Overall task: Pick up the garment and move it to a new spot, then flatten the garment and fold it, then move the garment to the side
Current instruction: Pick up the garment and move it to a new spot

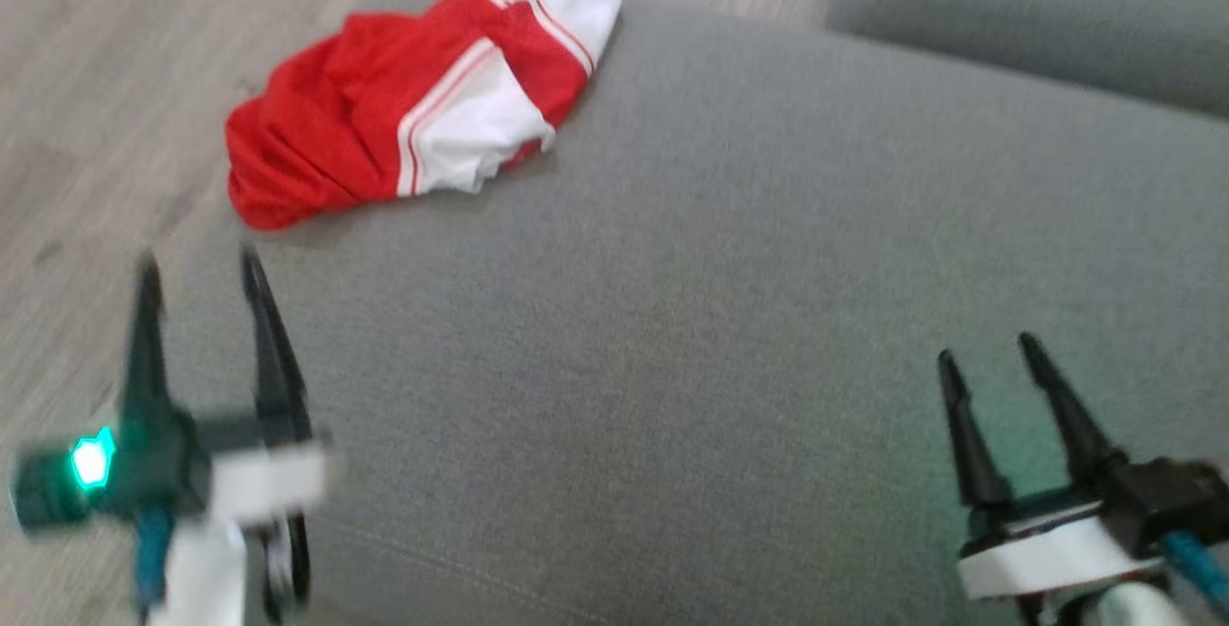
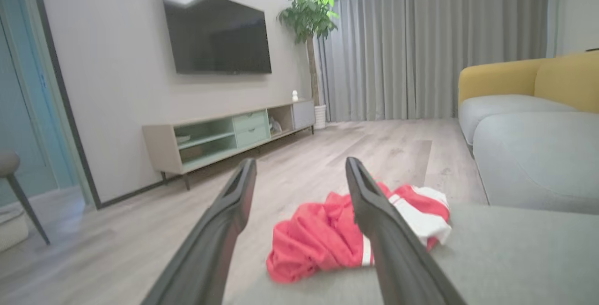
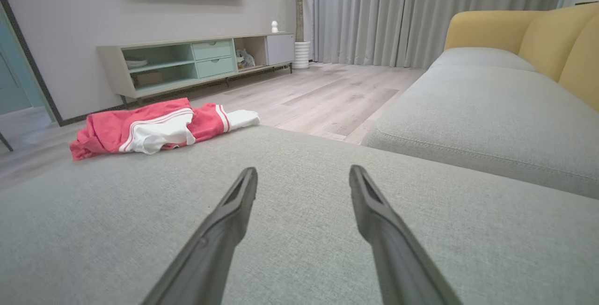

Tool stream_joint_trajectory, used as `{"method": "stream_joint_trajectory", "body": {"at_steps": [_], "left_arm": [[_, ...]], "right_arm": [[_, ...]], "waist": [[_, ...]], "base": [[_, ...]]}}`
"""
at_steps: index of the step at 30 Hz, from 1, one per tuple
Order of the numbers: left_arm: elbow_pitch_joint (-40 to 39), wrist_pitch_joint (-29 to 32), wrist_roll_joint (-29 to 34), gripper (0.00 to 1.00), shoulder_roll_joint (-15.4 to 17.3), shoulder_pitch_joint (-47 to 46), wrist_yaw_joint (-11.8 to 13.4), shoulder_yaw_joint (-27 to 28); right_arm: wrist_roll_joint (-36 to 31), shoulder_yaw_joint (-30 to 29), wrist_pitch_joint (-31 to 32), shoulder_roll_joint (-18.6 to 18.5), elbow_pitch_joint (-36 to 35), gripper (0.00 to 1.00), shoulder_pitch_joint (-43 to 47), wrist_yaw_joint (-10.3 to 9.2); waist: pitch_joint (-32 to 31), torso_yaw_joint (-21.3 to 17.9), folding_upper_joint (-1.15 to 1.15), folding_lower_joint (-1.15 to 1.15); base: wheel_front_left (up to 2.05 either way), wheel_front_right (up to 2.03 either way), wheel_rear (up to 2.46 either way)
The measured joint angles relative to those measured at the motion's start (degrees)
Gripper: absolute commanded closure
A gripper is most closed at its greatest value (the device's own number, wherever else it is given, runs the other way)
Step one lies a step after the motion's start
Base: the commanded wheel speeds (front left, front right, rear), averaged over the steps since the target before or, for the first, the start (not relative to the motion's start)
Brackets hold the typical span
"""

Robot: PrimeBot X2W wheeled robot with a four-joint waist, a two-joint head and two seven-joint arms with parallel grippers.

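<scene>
Far left corner of the grey sofa cushion [image 1: 672, 319]: red-and-white garment [image 1: 384, 127] lying crumpled right at the rim, wood floor [image 1: 115, 50] just beyond it.
Left gripper [image 1: 200, 261]: hovering just short of the garment, fingers [image 1: 274, 348] spread wide, nothing between them, no contact with the cloth.
Right gripper [image 1: 989, 348]: low over bare cushion, well apart from the garment, fingers spread too, holding nothing.
Background: TV stand [image 3: 187, 61], grey curtains [image 3: 374, 15], yellow sofa back [image 3: 491, 24].
</scene>
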Motion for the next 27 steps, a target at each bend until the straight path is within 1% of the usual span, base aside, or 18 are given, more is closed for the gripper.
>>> {"method": "stream_joint_trajectory", "body": {"at_steps": [2,3,6,8,9,11,14,16,19,22,24,25,26,27], "left_arm": [[0.74,-0.01,-0.01,0.00,0.43,-5.50,-1.29,0.46],[0.74,-0.01,-0.01,0.00,0.43,-5.50,-1.29,0.46],[5.26,-0.04,-0.04,0.00,1.22,-14.63,-3.59,0.67],[11.58,-0.05,-0.09,0.00,1.89,-20.89,-4.92,0.64],[19.00,-0.04,-0.09,0.00,2.31,-27.35,-5.83,0.34],[26.03,0.78,-0.16,0.00,2.43,-34.61,-5.84,0.23],[36.68,6.33,-2.42,0.00,1.14,-46.13,-5.98,0.63],[43.53,10.05,-3.24,0.00,0.46,-52.49,-6.90,0.66],[52.25,13.01,-4.68,0.00,0.29,-57.88,-7.61,1.45],[60.32,16.21,-4.82,0.00,1.31,-59.53,-7.51,1.74],[62.54,16.23,-4.82,0.00,2.59,-60.41,-7.33,2.07],[63.52,16.16,-4.82,0.55,3.52,-61.67,-7.34,2.23],[64.37,15.96,-4.81,1.00,4.34,-62.85,-7.36,2.26],[65.37,13.78,-5.10,1.00,5.23,-64.28,-7.46,2.56]], "right_arm": [[-0.14,0.01,0.00,-2.22,-0.89,0.00,-1.07,0.00],[-0.14,0.01,0.00,-2.22,-0.89,0.00,-1.07,0.00],[-0.27,-0.07,0.00,-6.27,-2.02,0.00,-4.31,0.00],[-0.34,-0.67,0.00,-8.49,-3.10,0.00,-6.49,0.00],[-0.35,-1.46,-0.01,-10.57,-4.48,0.00,-8.18,0.00],[-0.35,-2.41,-0.01,-12.41,-5.81,0.00,-9.41,0.00],[-0.36,-4.12,-0.11,-14.84,-7.66,0.00,-10.34,0.00],[-0.78,-4.32,-0.24,-16.56,-8.39,0.00,-10.78,0.00],[-0.84,-3.96,-0.25,-17.51,-9.88,0.00,-12.67,0.00],[-0.84,-3.66,-0.37,-18.11,-12.04,0.00,-14.93,0.00],[-0.84,-3.61,-0.75,-18.08,-12.74,0.00,-16.02,0.00],[-0.84,-3.68,-0.77,-18.04,-13.04,0.00,-16.50,0.00],[-0.84,-3.71,-0.85,-17.98,-13.33,0.00,-16.95,0.00],[-0.84,-3.92,-1.19,-17.47,-13.71,0.00,-17.78,0.00]], "waist": [[2.38,-0.26,0.00,0.00],[2.38,-0.26,0.00,0.00],[6.45,-0.88,0.00,0.02],[9.33,-1.39,0.00,0.02],[12.34,-1.95,0.00,0.02],[15.38,-2.51,0.00,0.02],[19.92,-3.25,0.00,0.03],[22.90,-3.72,0.00,0.03],[26.82,-4.74,0.00,0.02],[29.89,-6.21,0.00,0.01],[31.34,-7.49,0.00,-0.01],[31.98,-8.12,0.00,-0.02],[32.58,-8.72,0.00,-0.02],[33.50,-9.75,0.00,-0.01]], "base": [[0.00,0.00,0.00],[0.00,0.00,0.00],[0.00,0.00,0.00],[0.00,0.00,0.00],[0.00,0.00,0.00],[0.00,0.00,0.00],[0.00,0.00,0.00],[0.00,0.00,0.00],[0.00,0.00,0.00],[0.00,0.00,0.00],[0.00,0.00,0.00],[0.00,0.00,0.00],[0.00,0.00,0.00],[0.00,0.00,0.00]]}}
